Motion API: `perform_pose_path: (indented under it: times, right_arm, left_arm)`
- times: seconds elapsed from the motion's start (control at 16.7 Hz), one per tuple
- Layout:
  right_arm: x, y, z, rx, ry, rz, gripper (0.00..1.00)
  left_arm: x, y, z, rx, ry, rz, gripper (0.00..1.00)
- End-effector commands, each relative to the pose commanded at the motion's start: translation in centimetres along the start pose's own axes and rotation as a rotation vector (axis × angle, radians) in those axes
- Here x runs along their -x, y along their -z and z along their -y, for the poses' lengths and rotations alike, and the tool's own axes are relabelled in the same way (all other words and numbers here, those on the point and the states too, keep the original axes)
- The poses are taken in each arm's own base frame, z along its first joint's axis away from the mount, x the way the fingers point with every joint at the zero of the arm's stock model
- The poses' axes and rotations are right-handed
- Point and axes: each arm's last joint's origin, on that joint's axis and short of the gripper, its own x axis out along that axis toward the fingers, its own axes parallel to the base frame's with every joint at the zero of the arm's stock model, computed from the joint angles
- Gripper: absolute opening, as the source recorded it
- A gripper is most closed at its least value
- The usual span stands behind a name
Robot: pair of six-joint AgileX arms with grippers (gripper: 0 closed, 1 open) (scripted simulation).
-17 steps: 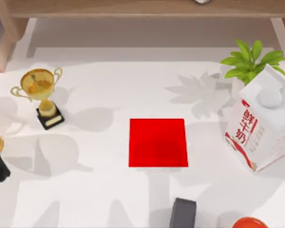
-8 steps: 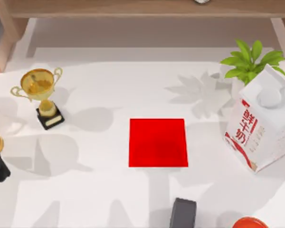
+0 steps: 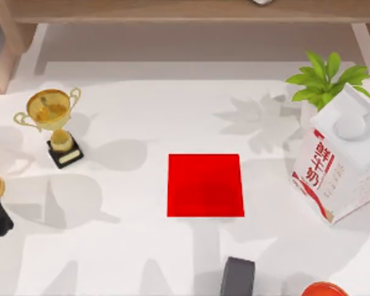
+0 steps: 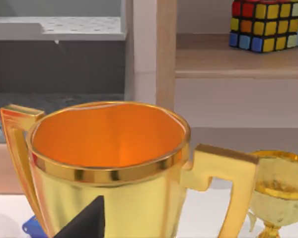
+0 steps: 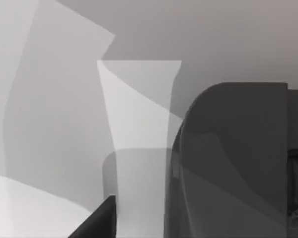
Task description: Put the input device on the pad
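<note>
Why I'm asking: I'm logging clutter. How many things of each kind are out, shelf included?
Gold trophies: 2
Red pad: 1
Milk carton: 1
Potted plant: 1
Dark grey input device: 1
Colour cube: 1
Orange-red object, cut off: 1
Blue objects, cut off: 2
Total: at least 10

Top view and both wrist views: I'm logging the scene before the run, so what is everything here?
Pad: one, red, table centre.
Trophy: two, gold, left side; the second at the left edge.
Carton: one, white and red, right side.
Plant: one, green, behind the carton.
Grey object: one, dark grey, bottom edge, below the pad.
Round object: one, orange-red, bottom edge, right.
Cube: one, multicoloured, on the shelf.
Blue objects: two, one by the second trophy, one beside the cube.
Left tool: dark, by the second trophy.
Right tool: dark, beside the grey object.
</note>
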Motion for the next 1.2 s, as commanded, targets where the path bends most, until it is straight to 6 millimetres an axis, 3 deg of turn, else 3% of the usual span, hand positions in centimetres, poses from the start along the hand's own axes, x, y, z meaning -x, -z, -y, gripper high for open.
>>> perform_pose_path:
  times: [0.12,0.18,0.6,0.66,0.84,1.2]
  right_arm:
    - [0.0,0.0,0.0,0.0,0.0,0.0,0.02]
    - [0.0,0.0,0.0,0.0,0.0,0.0,0.0]
    - [0.0,0.0,0.0,0.0,0.0,0.0,0.0]
    - [2.1,-0.7,-0.2,-0.014,0.004,-0.007,0.0]
    - [3.0,-0.6,-0.1,-0.019,0.004,-0.007,0.0]
    - [7.3,-0.3,0.1,-0.024,0.001,-0.015,0.0]
  left_arm:
    - [0.0,0.0,0.0,0.0,0.0,0.0,1.0]
    - [0.0,0.0,0.0,0.0,0.0,0.0,1.0]
    - [0.0,0.0,0.0,0.0,0.0,0.0,1.0]
    - [0.0,0.0,0.0,0.0,0.0,0.0,1.0]
    - [0.0,0.0,0.0,0.0,0.0,0.0,1.0]
    - [0.0,0.0,0.0,0.0,0.0,0.0,1.0]
